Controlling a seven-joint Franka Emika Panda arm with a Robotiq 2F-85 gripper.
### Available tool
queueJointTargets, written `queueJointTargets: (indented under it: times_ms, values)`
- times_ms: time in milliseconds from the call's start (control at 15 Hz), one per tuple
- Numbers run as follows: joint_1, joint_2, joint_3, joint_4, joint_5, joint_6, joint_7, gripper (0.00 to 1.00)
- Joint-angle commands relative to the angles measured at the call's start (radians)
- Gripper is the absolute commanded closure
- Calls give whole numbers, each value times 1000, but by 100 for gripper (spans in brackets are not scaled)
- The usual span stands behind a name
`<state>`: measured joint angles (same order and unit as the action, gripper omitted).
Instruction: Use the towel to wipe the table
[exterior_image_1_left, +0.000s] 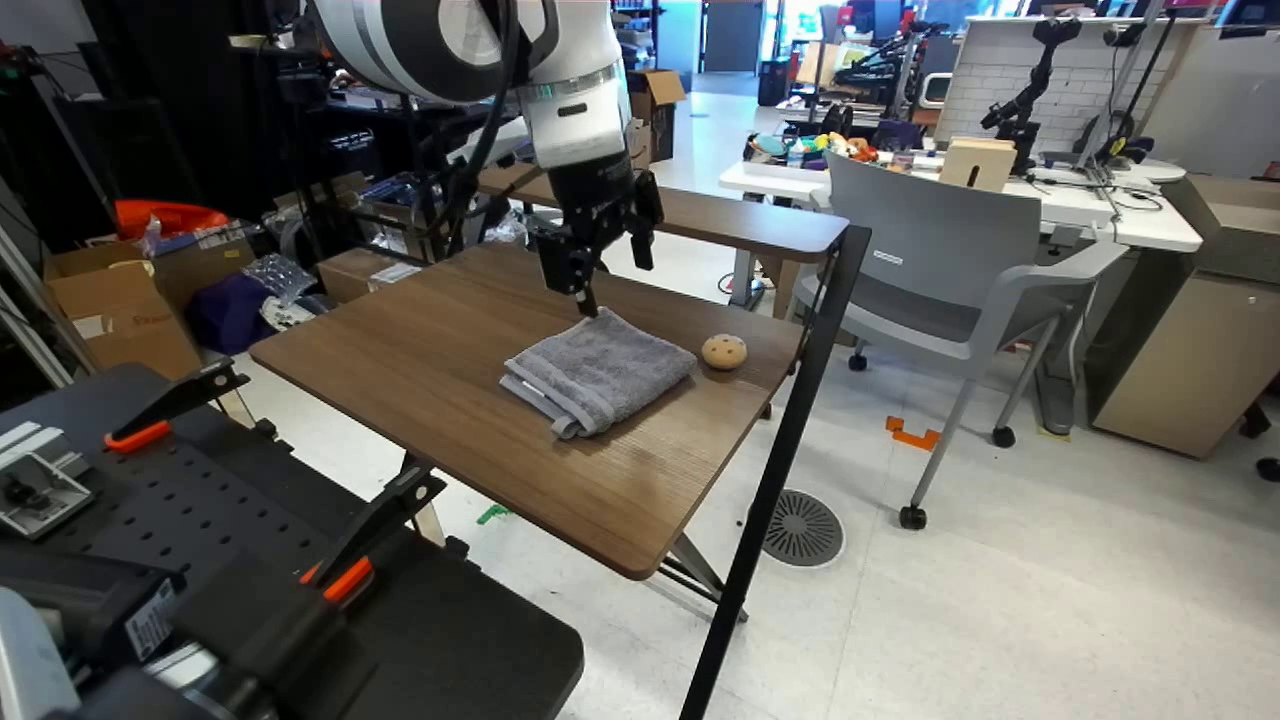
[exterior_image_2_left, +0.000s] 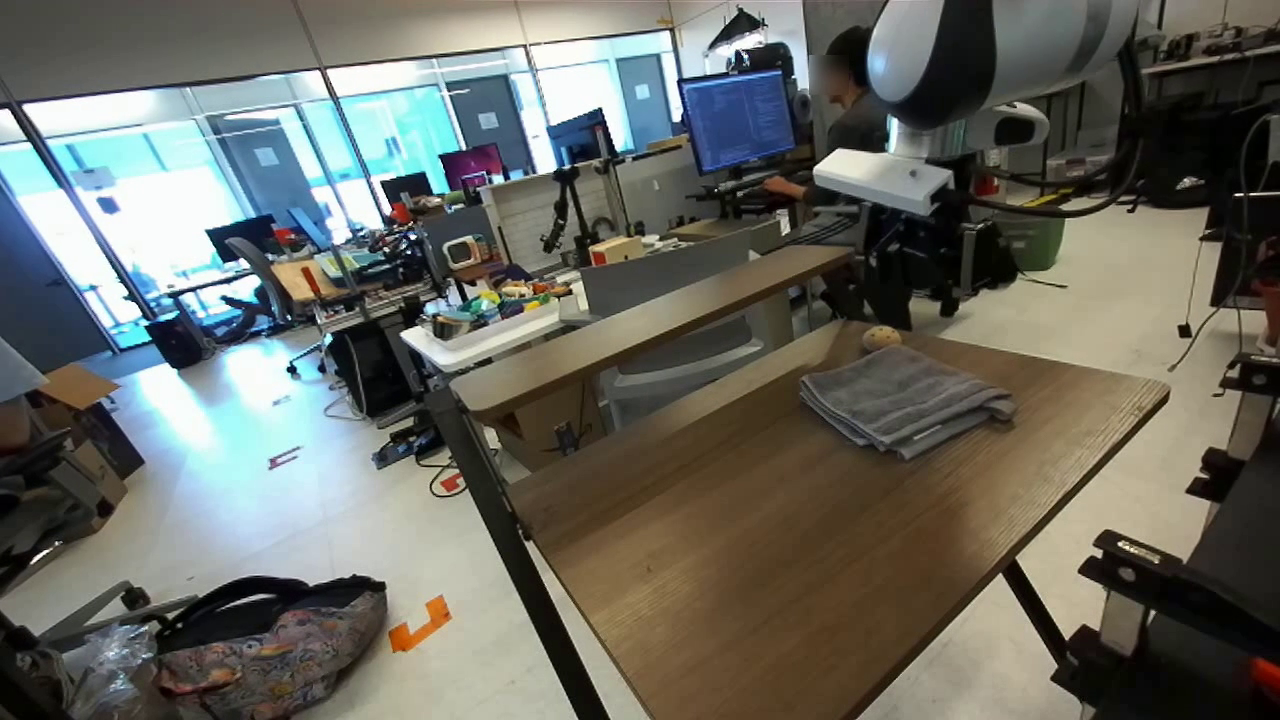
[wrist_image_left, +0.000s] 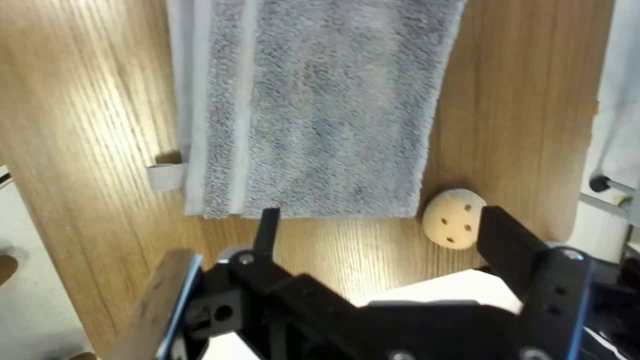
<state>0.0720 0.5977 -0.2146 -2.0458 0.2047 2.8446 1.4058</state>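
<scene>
Gray towel (exterior_image_1_left: 605, 370), folded roughly square, soft, faint stripes, lies on the brown wood-grain table (exterior_image_1_left: 400, 330). Gripper (wrist_image_left: 382, 230) hangs over the table, fingers (wrist_image_left: 267, 232) wide apart, nothing held. Wrist view: towel is straight ahead of the gripper, outside the grip, most of its width lined up with the gap between the fingers. Its nearer edge reaches one finger in that view, the tip just overlapping it; depth unclear there. In both exterior views the gripper shows higher in frame than the towel, not closed on it; how far above can't be read. Folded layers show along one side in both exterior views. Pale loop (wrist_image_left: 167, 177) sticks out from the towel's side, by that edge's corner. Tan ball (wrist_image_left: 454, 220) with small dark holes sits on the table just beside the towel's other near corner, next to the other finger in the wrist view; can't tell if ball and towel touch.
</scene>
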Motion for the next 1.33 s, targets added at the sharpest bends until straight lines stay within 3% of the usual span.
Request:
queueJointTargets:
  times_ms: [0, 133, 200, 267, 467, 667, 1000, 1200, 1267]
  values:
    - [10, 48, -35, 18, 43, 168, 82, 0]
    - [20, 103, -54, 60, 74, 251, 127, 0]
    - [11, 121, -36, 85, 89, 248, 125, 0]
    - [2, 63, -35, 26, 68, 205, 82, 0]
    - [4, 109, -34, 67, 81, 220, 100, 0]
    - [68, 178, -104, 95, 94, 315, 154, 0]
    - [102, 290, -171, 153, 147, 379, 188, 0]
    - [105, 375, -188, 236, 182, 364, 209, 0]
    - [78, 386, -160, 267, 173, 328, 189, 0]
